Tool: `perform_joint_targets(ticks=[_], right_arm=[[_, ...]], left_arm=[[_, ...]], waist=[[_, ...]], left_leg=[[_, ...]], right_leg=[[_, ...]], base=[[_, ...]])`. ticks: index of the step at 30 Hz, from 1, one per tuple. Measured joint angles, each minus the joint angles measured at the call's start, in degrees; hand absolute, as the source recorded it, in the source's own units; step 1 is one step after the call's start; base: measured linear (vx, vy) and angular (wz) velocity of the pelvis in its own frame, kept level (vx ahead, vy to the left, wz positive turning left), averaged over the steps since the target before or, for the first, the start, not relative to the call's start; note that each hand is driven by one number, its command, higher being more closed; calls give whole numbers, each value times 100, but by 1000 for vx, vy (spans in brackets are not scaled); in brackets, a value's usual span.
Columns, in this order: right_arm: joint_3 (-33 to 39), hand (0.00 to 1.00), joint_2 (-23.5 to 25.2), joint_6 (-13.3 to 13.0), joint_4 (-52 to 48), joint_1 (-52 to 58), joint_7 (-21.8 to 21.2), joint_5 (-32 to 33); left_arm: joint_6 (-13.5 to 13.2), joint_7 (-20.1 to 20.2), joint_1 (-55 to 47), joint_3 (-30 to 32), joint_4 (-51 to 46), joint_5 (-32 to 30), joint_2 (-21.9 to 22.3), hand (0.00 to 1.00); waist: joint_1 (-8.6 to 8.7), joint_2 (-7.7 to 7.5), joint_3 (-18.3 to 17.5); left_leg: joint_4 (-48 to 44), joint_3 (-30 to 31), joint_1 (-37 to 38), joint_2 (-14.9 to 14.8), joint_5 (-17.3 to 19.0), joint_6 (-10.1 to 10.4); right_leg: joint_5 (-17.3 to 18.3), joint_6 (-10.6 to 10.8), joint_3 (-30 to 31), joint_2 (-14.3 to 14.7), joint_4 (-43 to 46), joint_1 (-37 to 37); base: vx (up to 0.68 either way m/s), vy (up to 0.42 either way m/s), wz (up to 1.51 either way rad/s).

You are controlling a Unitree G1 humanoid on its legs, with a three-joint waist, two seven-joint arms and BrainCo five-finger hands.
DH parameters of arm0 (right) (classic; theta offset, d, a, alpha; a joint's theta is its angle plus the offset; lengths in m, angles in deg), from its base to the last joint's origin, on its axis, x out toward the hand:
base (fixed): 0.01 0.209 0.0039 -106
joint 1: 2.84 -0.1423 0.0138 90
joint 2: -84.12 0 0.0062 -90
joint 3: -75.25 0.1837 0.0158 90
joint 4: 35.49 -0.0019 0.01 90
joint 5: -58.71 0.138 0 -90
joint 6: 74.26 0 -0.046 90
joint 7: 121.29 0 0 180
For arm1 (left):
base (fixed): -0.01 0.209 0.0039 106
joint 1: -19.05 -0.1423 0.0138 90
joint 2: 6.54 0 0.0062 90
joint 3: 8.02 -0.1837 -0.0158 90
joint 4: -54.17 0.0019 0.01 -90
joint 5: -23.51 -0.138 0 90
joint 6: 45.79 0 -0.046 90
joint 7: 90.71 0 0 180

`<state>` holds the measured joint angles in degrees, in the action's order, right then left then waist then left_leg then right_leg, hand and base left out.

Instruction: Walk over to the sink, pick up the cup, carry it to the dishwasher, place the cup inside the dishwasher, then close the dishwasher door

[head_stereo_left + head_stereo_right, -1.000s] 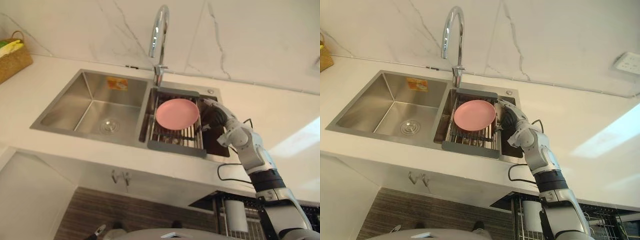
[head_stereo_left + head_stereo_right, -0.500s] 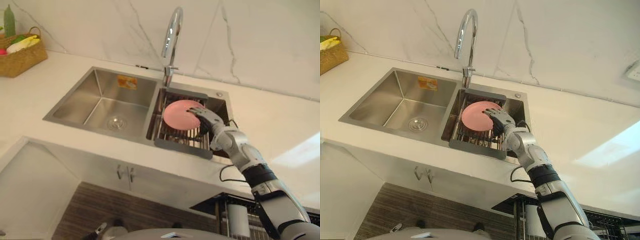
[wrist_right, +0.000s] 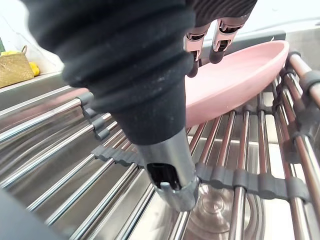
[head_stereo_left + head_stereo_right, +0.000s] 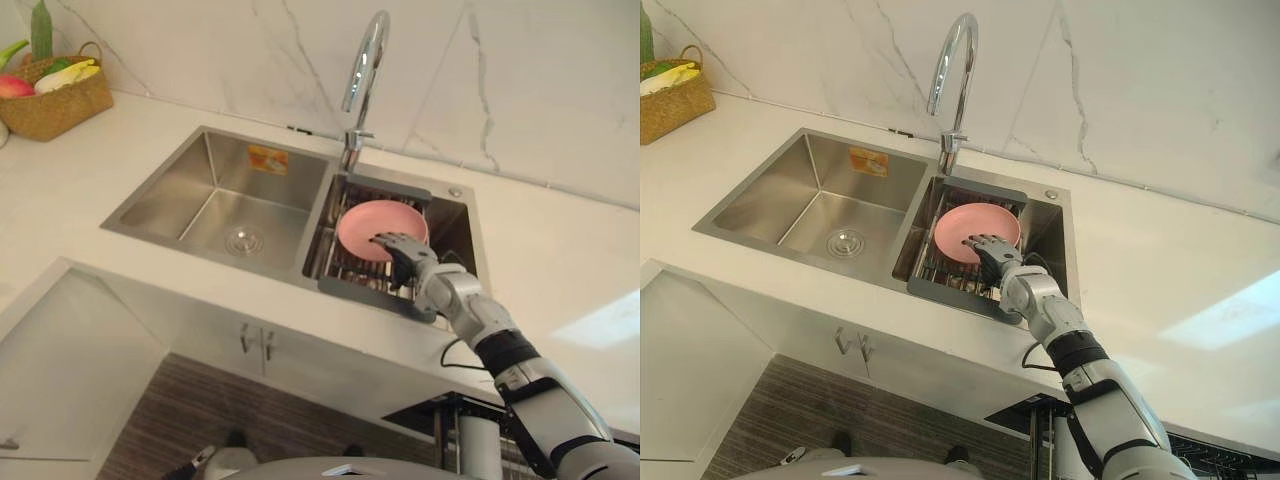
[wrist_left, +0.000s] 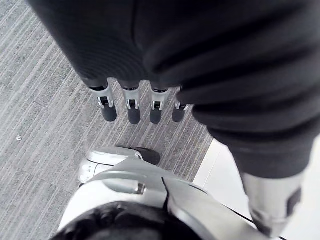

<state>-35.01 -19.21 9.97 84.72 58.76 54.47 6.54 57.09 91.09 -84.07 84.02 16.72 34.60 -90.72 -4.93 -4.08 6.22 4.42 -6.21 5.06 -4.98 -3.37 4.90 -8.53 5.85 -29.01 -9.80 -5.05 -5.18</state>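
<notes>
Pink plate (image 4: 365, 220) lies on the sink's (image 4: 200, 215) drying rack (image 4: 345, 264). The right hand (image 4: 403, 252) has moved from the rack's right edge over the plate's near rim, fingers straight, apparently touching; grasp pending. Left hand (image 5: 129, 107) hangs relaxed.

No legible text, number or brand found in any view. One label noted: an orange-and-yellow sticker (image 4: 267, 159) on the back wall of the left basin of the sink (image 4: 165, 200); its print is too small to read.
</notes>
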Motion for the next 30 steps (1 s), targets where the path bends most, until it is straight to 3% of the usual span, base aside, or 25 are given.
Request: perform_joint_targets(ticks=[9,26,27,30], right_arm=[[-7,0,193,191,244,0,930,-578],[-200,0,182,513,532,-147,1326,-689],[-201,100,183,556,570,-160,1345,-730],[-200,100,182,688,697,-204,1363,-891]], left_arm=[[-453,-8,-17,-146,-29,-205,-19,0],[-612,-4,-38,-271,-78,-227,-86,0],[-640,-4,-37,-274,-79,-227,-86,0],[-678,-4,-38,-310,-80,-227,-100,0]], waist=[[-112,-12,61],[-221,-61,146],[-246,-63,147],[-284,-72,151]], left_leg=[[0,37,-9,15,-15,-7],[0,170,-20,43,-26,-20],[0,171,-20,44,-26,-20],[2,184,-22,51,-34,-26]], right_leg=[[21,29,-22,-7,0,-10],[27,35,-167,-33,9,-92],[27,35,-168,-33,10,-93],[32,41,-181,-39,13,-100]], base=[[1,0,0],[5,2,4],[0,0,0],[0,0,0]])
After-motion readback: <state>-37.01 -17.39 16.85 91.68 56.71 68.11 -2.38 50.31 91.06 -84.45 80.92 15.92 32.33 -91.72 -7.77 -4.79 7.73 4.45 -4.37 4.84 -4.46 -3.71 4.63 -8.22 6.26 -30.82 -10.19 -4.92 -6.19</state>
